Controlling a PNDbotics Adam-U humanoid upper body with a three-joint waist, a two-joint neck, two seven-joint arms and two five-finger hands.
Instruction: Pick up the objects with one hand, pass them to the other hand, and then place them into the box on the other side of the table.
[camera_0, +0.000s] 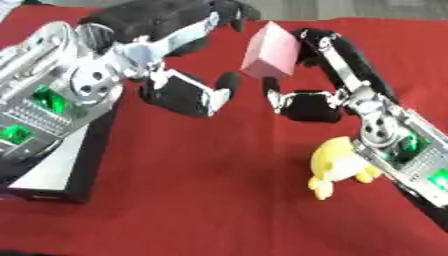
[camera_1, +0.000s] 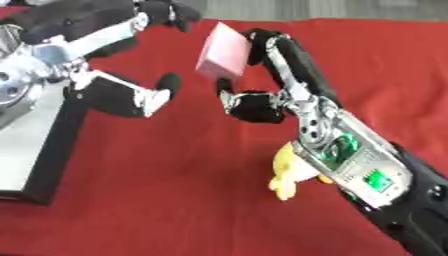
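A pink block (camera_0: 269, 51) is up off the table near its far edge, pinched between the curled fingers and thumb of the right hand (camera_0: 325, 80). The left hand (camera_0: 171, 60) is just beside it, fingers spread apart and holding nothing, thumb close to the block without touching. Below lies a red tablecloth (camera_0: 201, 190). A yellow plush toy (camera_0: 337, 165) rests on it toward the right edge, partly under the right forearm. A black-walled box (camera_0: 66, 170) sits at the left edge; its contents cannot be made out.
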